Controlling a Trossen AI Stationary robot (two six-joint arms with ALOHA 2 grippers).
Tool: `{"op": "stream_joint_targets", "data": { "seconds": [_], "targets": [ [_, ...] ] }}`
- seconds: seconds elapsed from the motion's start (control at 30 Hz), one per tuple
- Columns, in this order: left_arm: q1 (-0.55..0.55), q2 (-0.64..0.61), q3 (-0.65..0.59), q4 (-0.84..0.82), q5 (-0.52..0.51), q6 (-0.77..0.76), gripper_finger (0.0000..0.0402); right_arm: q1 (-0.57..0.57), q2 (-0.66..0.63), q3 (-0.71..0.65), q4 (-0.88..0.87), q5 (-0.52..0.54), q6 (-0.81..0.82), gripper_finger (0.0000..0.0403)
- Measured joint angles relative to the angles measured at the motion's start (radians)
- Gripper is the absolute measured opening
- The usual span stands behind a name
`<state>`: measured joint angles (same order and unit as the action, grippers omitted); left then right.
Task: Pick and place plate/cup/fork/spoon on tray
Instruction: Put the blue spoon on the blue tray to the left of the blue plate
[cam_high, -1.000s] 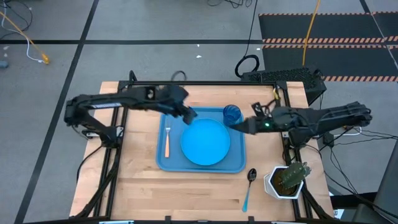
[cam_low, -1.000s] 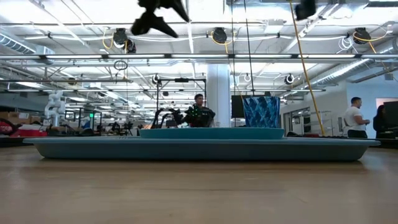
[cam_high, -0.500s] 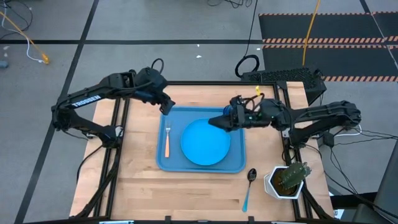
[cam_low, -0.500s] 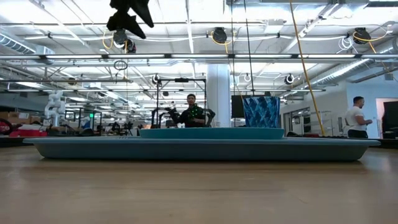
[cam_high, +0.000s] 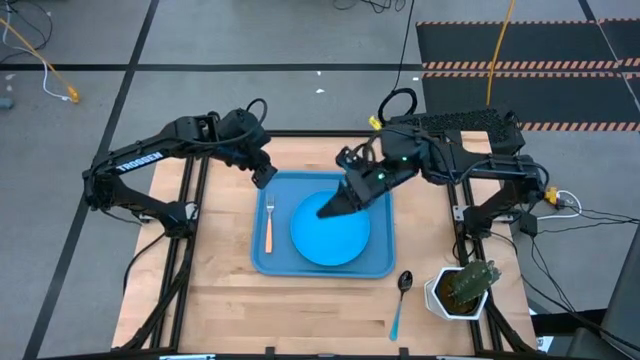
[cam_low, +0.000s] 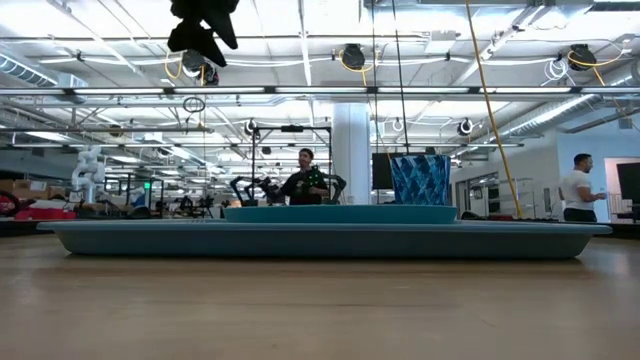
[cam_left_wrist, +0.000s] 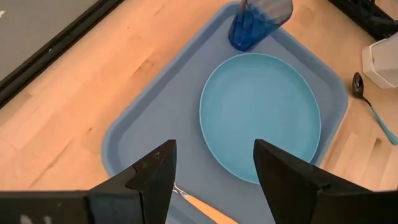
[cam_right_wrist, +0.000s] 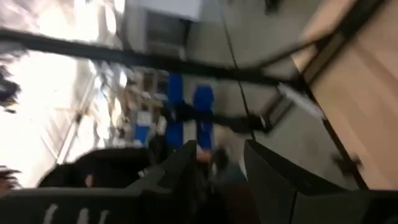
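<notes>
**Three pieces on the tray, spoon alone on the tabletop**

The tray (cam_high: 322, 265) lies in the middle of the tabletop (cam_high: 215, 300). The plate (cam_high: 335, 235) sits flat inside it, toward the 3 o'clock side, and its edge comes near the tray rim at 6 o'clock. The fork (cam_high: 268, 223) lies along the 9 o'clock side of the tray, tines toward 12 o'clock, in the narrow strip between plate and rim. The cup (cam_left_wrist: 257, 20) stands upright in the tray corner at about 1 o'clock, just beside the plate edge. The spoon (cam_high: 400, 300) is outside the tray, on bare wood near the 5 o'clock corner, with its bowl toward the tray; a white pot with a cactus (cam_high: 462, 288) stands just beside it at 3 o'clock.

The left pincer (cam_high: 264, 174) hangs above the tray corner at 11 o'clock, its fingers wide apart and holding nothing. The right pincer (cam_high: 330, 207) reaches over the plate's 12 o'clock part; whether its fingers are apart or closed, I cannot tell.

Open wood is free at 9 o'clock of the tray and along the 6 o'clock edge of the tabletop.
</notes>
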<state>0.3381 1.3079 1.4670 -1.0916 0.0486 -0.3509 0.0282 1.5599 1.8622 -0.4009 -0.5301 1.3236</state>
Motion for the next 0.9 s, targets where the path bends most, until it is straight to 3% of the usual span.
{"op": "stream_joint_targets", "data": {
  "seconds": [0.13,0.33,0.47,0.53,0.73,0.9],
  "targets": [
    [-0.001,0.000,0.000,-0.043,0.000,-0.036,0.0216,0.028,0.042,0.083,-0.152,-0.116,0.040,0.0128],
    [-0.002,0.000,0.000,-0.115,-0.005,-0.096,0.0216,0.149,0.091,0.088,-0.418,-0.272,0.051,0.0128],
    [-0.015,0.000,0.000,-0.120,-0.041,-0.153,0.0216,0.235,0.145,0.087,-0.629,-0.306,-0.003,0.0128],
    [-0.024,0.000,0.000,-0.120,-0.058,-0.182,0.0216,0.268,0.168,0.087,-0.711,-0.271,-0.039,0.0128],
    [-0.075,0.000,0.000,-0.126,-0.107,-0.263,0.0216,0.350,0.233,0.086,-0.953,0.024,-0.037,0.0128],
    [-0.093,0.000,0.000,-0.126,-0.143,-0.231,0.0216,0.412,0.257,0.058,-0.908,0.252,0.145,0.0128]
  ]
}}
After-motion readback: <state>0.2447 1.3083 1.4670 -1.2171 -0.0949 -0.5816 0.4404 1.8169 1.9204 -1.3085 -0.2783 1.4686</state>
